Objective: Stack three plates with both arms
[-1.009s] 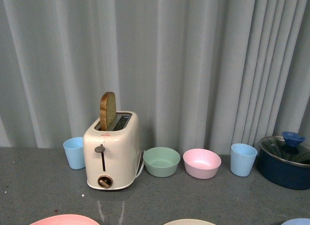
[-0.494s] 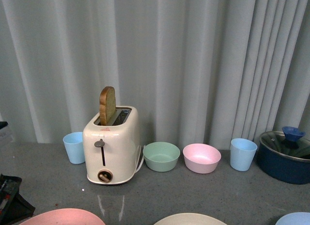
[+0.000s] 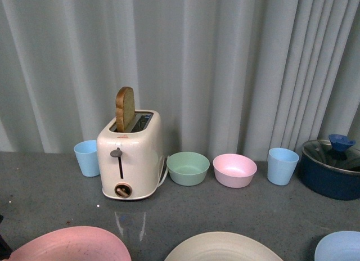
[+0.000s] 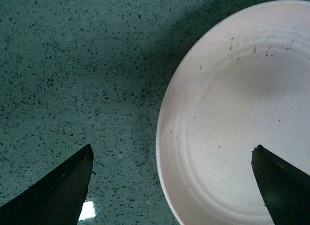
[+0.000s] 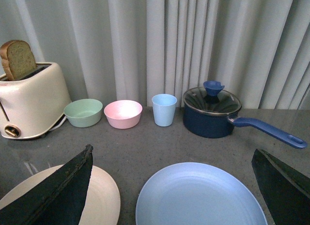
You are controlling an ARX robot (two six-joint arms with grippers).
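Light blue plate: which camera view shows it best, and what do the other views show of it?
The right wrist view: the light blue plate lies nearly whole there, beside the cream plate. The front view catches only its far rim at the bottom right corner. The left wrist view shows the pink plate instead.

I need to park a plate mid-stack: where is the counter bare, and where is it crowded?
Bare: the counter strip between the back row and the plates, in front of the green bowl and pink bowl; also beside the pink plate. Crowded: the back row, toaster to pot, and the near edge with the cream plate and blue plate.
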